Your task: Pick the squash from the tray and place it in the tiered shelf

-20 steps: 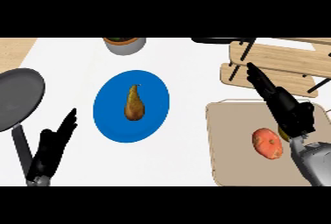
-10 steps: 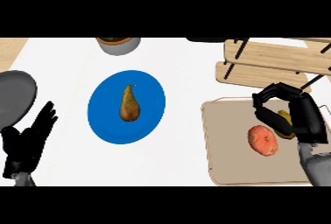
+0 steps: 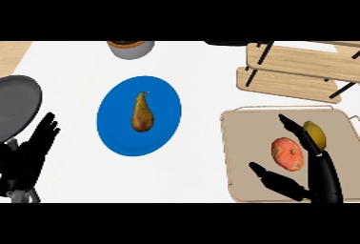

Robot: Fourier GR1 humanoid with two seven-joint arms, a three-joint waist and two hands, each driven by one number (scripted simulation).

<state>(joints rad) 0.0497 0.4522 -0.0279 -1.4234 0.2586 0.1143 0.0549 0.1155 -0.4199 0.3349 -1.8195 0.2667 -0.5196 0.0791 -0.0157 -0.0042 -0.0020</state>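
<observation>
The round orange-red squash (image 3: 288, 153) is sitting on the beige tray (image 3: 243, 143), just beside a yellow fruit (image 3: 318, 135). The robot's black right hand (image 3: 322, 177) is spread wide open over the tray, with the squash between thumb and fingers and nothing gripped. The left hand (image 3: 28, 159) rests open at lower left.

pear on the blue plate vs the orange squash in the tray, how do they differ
The pear is brownish, long and tapered; the squash is orange and rounded. The pear lies on the blue plate, with no hand near it; the squash lies in the tray, between thumb and fingers of the open right hand. Neither is held.
</observation>
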